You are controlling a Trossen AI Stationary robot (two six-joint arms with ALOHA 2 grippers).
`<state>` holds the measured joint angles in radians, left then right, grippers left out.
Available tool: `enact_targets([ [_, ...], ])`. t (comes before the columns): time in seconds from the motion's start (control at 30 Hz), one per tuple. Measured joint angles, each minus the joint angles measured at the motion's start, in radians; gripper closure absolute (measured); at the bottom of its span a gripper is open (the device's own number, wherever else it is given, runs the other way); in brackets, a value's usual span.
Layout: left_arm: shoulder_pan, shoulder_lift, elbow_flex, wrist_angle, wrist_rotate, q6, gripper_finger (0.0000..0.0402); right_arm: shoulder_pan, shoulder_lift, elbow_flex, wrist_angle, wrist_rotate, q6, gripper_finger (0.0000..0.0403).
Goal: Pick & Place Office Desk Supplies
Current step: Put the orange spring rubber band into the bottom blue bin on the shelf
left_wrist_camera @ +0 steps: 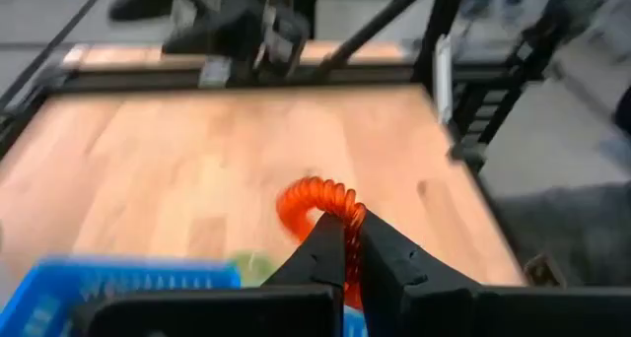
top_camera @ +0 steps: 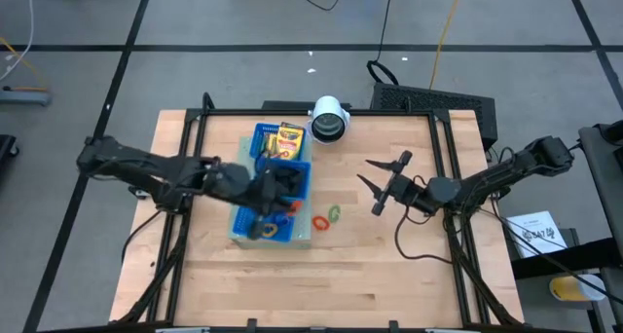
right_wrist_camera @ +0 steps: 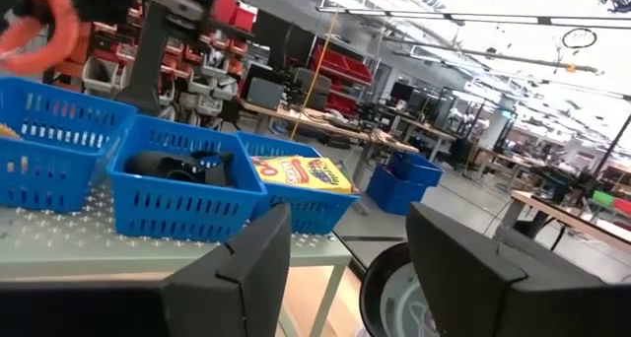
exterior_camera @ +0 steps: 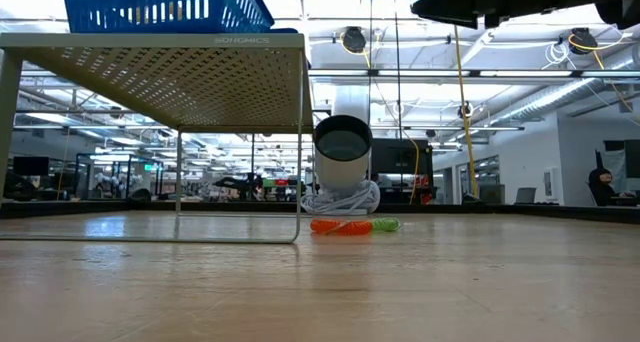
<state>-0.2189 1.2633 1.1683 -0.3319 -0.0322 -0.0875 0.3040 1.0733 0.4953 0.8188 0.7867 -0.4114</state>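
A blue three-compartment tray (top_camera: 259,132) sits on a raised white perforated shelf (exterior_camera: 150,72). In the right wrist view, crayon boxes (right_wrist_camera: 301,171) lie in its far compartment and black clips (right_wrist_camera: 177,166) in the middle one. My left gripper (left_wrist_camera: 347,229) hovers over the tray, shut on an orange coiled ring (left_wrist_camera: 314,199), which also shows in the right wrist view as the orange ring (right_wrist_camera: 44,27). A red-orange ring (top_camera: 320,222) and a green ring (top_camera: 335,213) lie flat on the table right of the shelf. My right gripper (top_camera: 366,169) waits open, right of them. My left gripper pinches the orange coiled ring between its two fingertips on one side of the loop (left_wrist_camera: 351,219). The fingers come slanting from the table's left. The rest of the loop arches out past the fingertips, lifted clear above the tray.
A white cylinder with a dark centre (top_camera: 329,120) stands on the table past the tray's far end. The shelf's thin legs (exterior_camera: 299,142) stand on the table. Bare wood lies along the near edge and the right half of the table.
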Motion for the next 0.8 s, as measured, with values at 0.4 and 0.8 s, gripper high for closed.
enact_targets([
  [0.4,-0.191,-0.054,-0.007,-0.205,-0.272,-0.109,0.0391,-0.016,0.0,0.0,-0.009,-0.002,0.011,0.0221],
  [0.8,-0.195,-0.247,-0.288,0.044,-0.246,-0.123,0.0386,-0.016,0.001,0.0,-0.009,-0.002,0.011,0.0225],
])
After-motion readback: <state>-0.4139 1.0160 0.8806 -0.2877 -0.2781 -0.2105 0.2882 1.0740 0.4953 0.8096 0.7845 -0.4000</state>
